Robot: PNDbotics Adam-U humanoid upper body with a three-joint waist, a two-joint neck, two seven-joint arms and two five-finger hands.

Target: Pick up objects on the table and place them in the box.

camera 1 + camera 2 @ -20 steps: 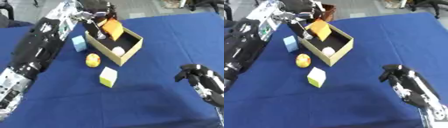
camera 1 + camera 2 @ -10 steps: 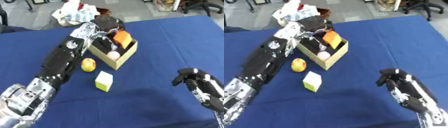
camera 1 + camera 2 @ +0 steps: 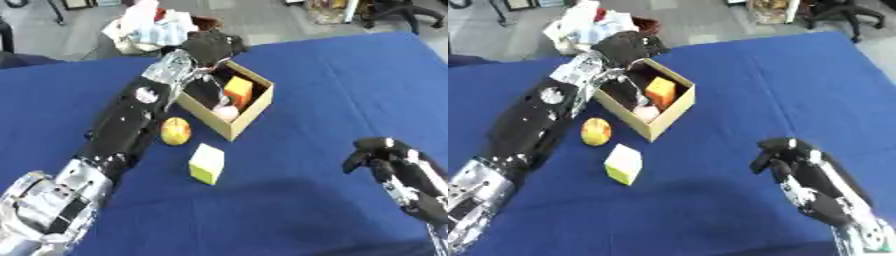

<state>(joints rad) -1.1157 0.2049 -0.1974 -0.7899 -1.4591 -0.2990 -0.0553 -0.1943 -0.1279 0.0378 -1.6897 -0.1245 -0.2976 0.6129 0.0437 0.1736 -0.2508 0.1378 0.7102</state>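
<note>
The left hand (image 3: 213, 46) is stretched out far over the blue worktop (image 3: 332, 90), right above the far corner of the open cardboard box (image 3: 248, 114). Its fingers look curled, but I cannot tell if it holds anything. Inside the box sit an orange block (image 3: 238, 91) and a pale pink ball (image 3: 226, 113). Just left of the box lies a yellow and red fruit (image 3: 176, 131). A yellow-green block (image 3: 206, 163) stands nearer. The right hand (image 3: 798, 167) rests near the right corner, fingers curled, holding nothing.
</note>
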